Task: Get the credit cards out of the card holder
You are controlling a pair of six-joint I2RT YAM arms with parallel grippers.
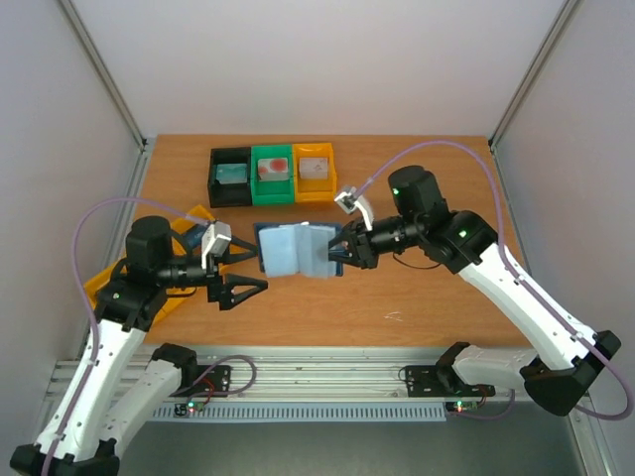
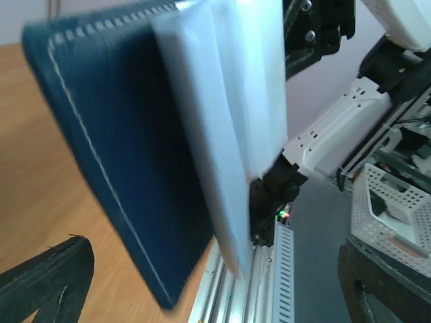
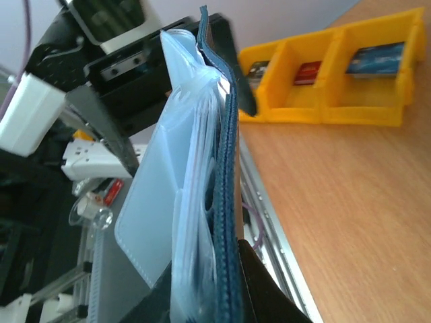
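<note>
The slate-blue card holder (image 1: 290,250) is held up off the table, open, its pale pocket pages fanned. My right gripper (image 1: 342,250) is shut on its right edge. In the right wrist view the holder (image 3: 225,195) stands edge-on between my black fingers (image 3: 269,289). My left gripper (image 1: 252,268) is open and empty, just left of the holder's other edge. In the left wrist view the blue cover (image 2: 121,168) and pale pages (image 2: 229,134) fill the frame ahead of the open gripper (image 2: 215,289). Cards (image 3: 374,57) lie in a yellow bin. No card shows inside the pockets.
Black (image 1: 229,177), green (image 1: 271,172) and orange (image 1: 315,171) bins stand in a row at the back, each with a card-like item inside. A yellow three-part bin (image 1: 109,283) lies under my left arm; it also shows in the right wrist view (image 3: 323,108).
</note>
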